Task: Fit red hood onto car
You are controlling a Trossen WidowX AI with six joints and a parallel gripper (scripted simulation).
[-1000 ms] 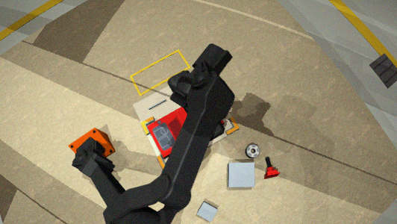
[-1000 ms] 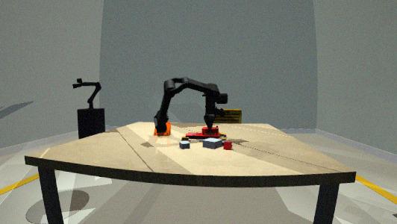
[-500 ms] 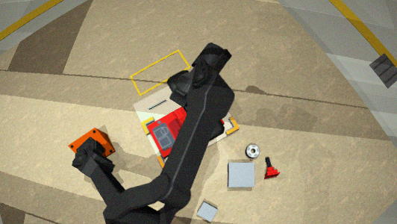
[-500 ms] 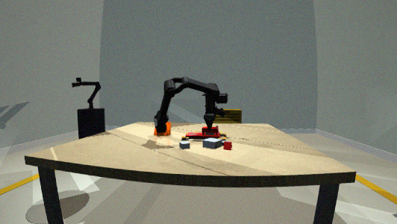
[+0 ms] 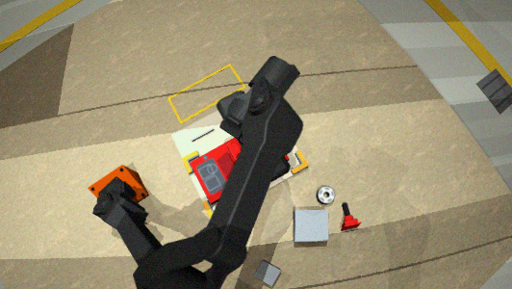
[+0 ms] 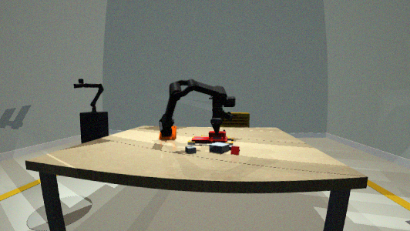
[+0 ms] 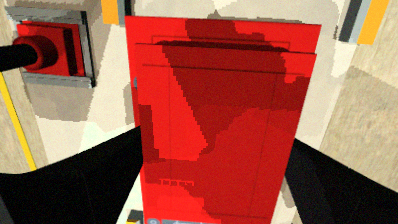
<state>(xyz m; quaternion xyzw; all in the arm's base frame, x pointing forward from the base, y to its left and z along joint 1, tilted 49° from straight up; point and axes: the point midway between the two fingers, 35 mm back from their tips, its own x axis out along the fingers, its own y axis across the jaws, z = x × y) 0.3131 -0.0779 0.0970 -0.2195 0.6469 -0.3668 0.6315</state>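
Observation:
The red hood (image 6: 218, 135) (image 7: 225, 125) is between the two black fingers of my gripper (image 6: 216, 131) (image 7: 214, 137), which is shut on its sides. It is over the front part of the red chassis (image 5: 226, 166) (image 6: 198, 139) (image 7: 306, 38), lined up closely with it in the wrist view. A dark line or gap runs along the hood's front edge. The pegs, corner holes and engine are hidden, so I cannot tell whether the hood sits flat. In the top view the arm covers most of the hood.
The jig's orange corner brackets (image 5: 302, 164) (image 7: 370, 22) stand around the chassis. A red part with a black rod (image 7: 52, 50) stands in a grey frame beside it. A grey block (image 5: 311, 225), a silver ring (image 5: 325, 195) and a red-and-black piece (image 5: 350, 223) lie off to one side.

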